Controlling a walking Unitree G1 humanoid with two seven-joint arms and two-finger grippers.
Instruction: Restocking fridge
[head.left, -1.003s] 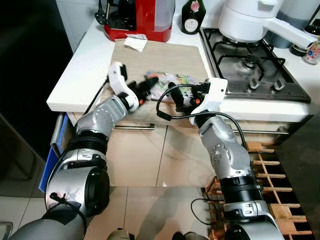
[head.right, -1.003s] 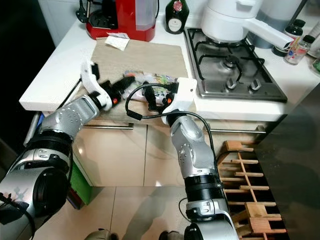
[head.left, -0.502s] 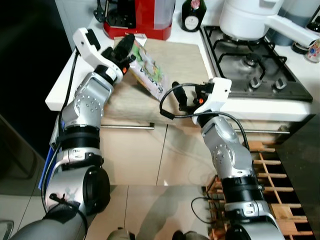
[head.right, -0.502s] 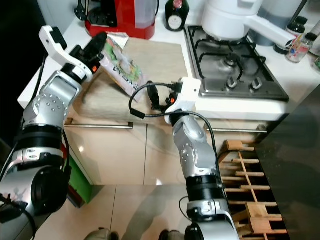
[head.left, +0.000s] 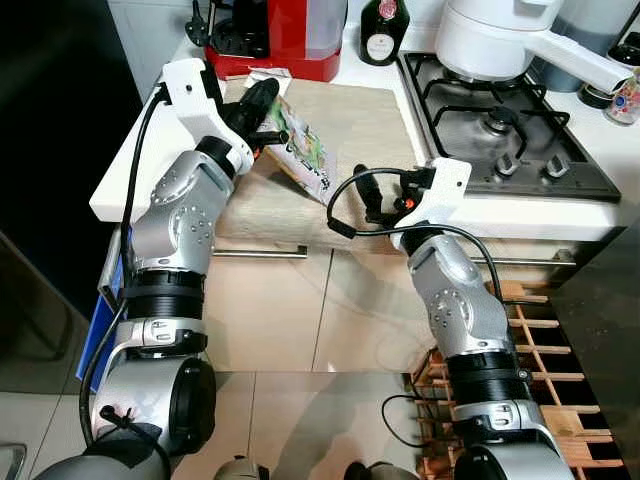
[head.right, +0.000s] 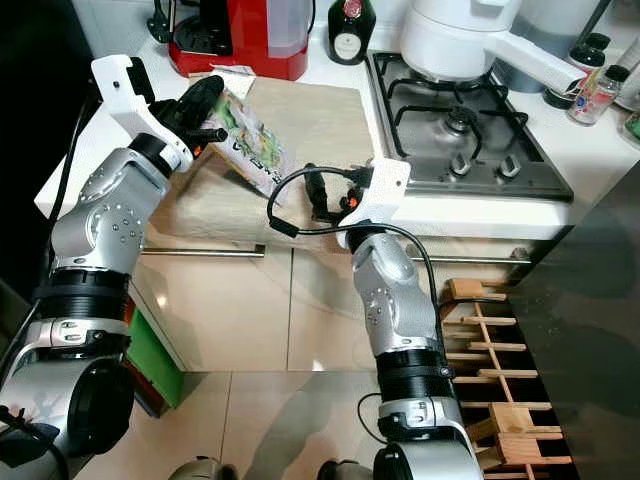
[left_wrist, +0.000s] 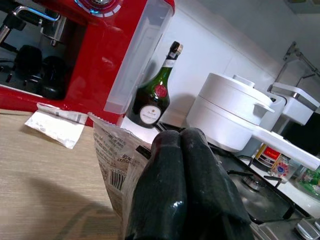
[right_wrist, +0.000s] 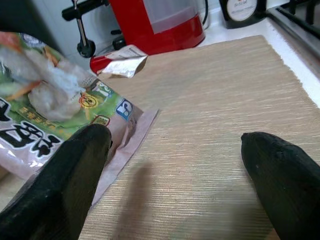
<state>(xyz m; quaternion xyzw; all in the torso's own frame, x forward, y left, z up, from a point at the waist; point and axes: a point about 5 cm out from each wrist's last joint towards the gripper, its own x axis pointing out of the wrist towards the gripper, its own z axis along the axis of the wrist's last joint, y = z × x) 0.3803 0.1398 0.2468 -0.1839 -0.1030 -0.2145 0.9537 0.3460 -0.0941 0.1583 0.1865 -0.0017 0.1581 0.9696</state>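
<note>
You have one food bag in play, and it is off the counter, hanging from your left gripper above the beige mat. The two black fingers are pressed together on the bag's top edge, so the bag is pinched between them; it slopes down toward your right gripper, and its lower corner sits close above the mat. The printed front shows green and white artwork, but the lettering is too small to read. In the left wrist view the fingers cover most of the bag, leaving a crinkled strip with a barcode.

Your right gripper sits at the front edge of the counter, just beside the bag's lower end, with its two fingers spread wide and nothing between them. A black cable loops in front of it in the head views and hides part of it.

On the counter you can count one red coffee machine behind the mat, one dark bottle next to it, and one small paper packet lying in front of the machine. To the right are one gas hob and one white pot on it, its top cut off by the frame. At the far right edge, small jars are partly cut off, too few pixels to count surely.
</note>
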